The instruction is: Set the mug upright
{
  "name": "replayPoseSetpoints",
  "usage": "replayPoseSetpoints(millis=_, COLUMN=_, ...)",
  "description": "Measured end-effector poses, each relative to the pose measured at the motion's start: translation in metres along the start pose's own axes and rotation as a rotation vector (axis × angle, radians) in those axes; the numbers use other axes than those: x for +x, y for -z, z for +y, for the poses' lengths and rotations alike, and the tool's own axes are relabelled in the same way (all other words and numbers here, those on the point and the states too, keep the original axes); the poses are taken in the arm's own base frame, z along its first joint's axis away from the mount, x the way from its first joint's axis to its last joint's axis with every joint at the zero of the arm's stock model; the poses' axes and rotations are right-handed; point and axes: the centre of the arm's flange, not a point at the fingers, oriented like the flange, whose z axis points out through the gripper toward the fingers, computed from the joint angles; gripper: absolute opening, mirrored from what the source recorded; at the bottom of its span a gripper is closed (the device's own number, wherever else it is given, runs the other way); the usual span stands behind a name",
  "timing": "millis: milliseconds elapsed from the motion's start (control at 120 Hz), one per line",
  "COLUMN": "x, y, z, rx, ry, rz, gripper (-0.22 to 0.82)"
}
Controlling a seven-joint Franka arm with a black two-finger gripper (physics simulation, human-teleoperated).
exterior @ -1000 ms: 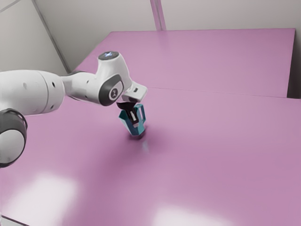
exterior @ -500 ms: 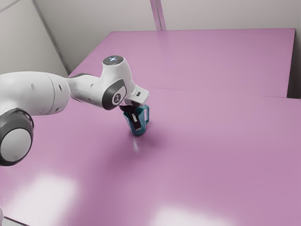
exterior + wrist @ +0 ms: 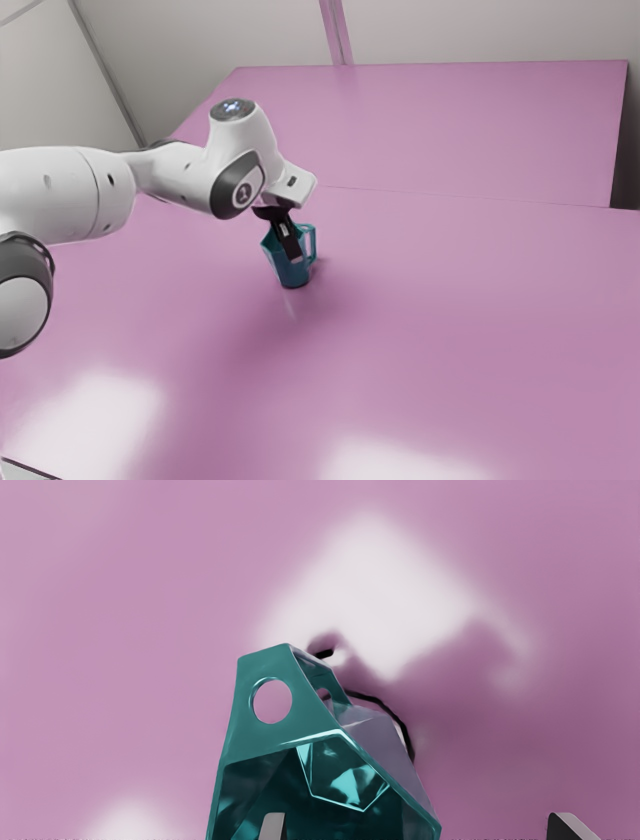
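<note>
"The mug is seen on the table, its narrow base down and its handle toward the exterior view's right. Is it to be called upright?"

"As far as can be judged, yes, though a slight lean could not be ruled out from these angles."

"And the gripper?"

"Its fingers are spread wide, with nothing pinched. In the wrist view one finger is seen across the mug's mouth, and the other out beyond the rim, with a gap to it. Whether the first is sunk inside or held above cannot be told."

"What could be spoiled from here?"

"The stance, chiefly. If the near finger is indeed inside, the wall could be caught by any sideways drift, and the mug dragged or tipped over its small base. If the hand were raised at its present slant, the rim could be hooked on the way."

"And if the fingers were closed?"

"The wall would be squeezed between them off centre, so the mug might be twisted or pulled to one side. The handle, too, could be knocked by a turn of the hand, and the mug swung round by it. The balance is judged to be easily upset, since more width is carried above than below."
</note>
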Motion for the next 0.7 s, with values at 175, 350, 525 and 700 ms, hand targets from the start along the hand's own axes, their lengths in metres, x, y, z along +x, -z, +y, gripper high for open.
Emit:
replayPoseSetpoints(millis=175, x=-0.016, y=0.058, z=-0.009, rx=0.004, ry=0.08, rz=0.031, gripper=0.59)
replayPoseSetpoints(millis=350, x=-0.035, y=0.13, z=-0.02, rx=-0.01, ry=0.199, rz=0.026, gripper=0.6)
replayPoseSetpoints(millis=525, x=-0.045, y=0.204, z=-0.031, rx=0.006, ry=0.293, rz=-0.002, gripper=0.6)
replayPoseSetpoints(millis=700, x=-0.063, y=0.234, z=-0.031, rx=-0.011, ry=0.368, rz=-0.042, gripper=0.6)
